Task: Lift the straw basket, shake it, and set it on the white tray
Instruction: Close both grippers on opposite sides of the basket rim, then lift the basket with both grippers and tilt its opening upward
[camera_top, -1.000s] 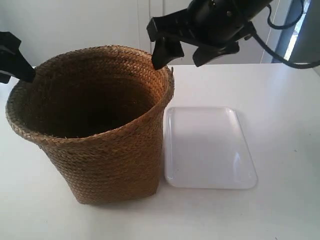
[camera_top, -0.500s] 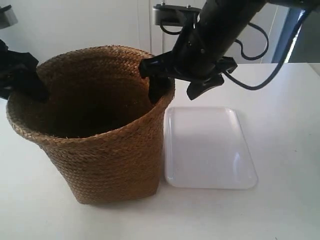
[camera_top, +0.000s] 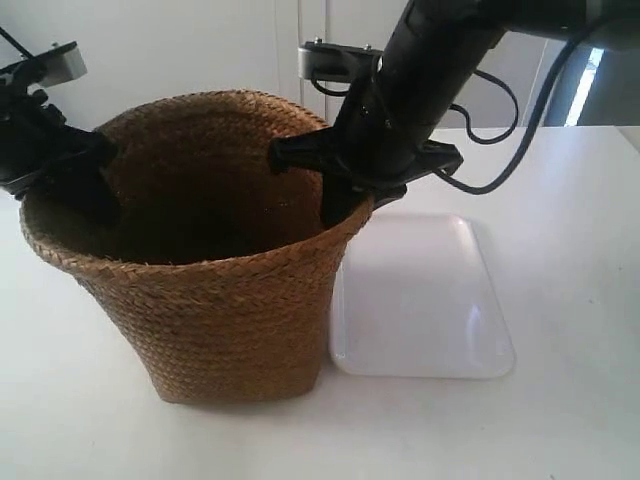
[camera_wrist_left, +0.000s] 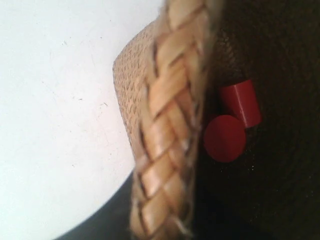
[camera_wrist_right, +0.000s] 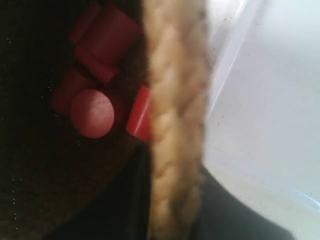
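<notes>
Left gripper (camera_wrist_left: 160, 217) and right gripper (camera_wrist_right: 175, 210) pinched onto opposite rims of the straw basket (camera_top: 230, 300), arms slanting down.

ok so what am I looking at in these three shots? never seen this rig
It's a two-armed robot, and each arm ends in a two-fingered gripper. The wide shot comes from a camera off the arms. The two close-ups come from cameras on the wrists. On the white table stands a straw basket, with a white tray beside it. The left gripper and the right gripper straddle the basket's braided rim on opposite sides and look closed on it. The right one is next to the tray. The close-ups also show red pieces inside the basket. The basket isn't lifted yet.
</notes>
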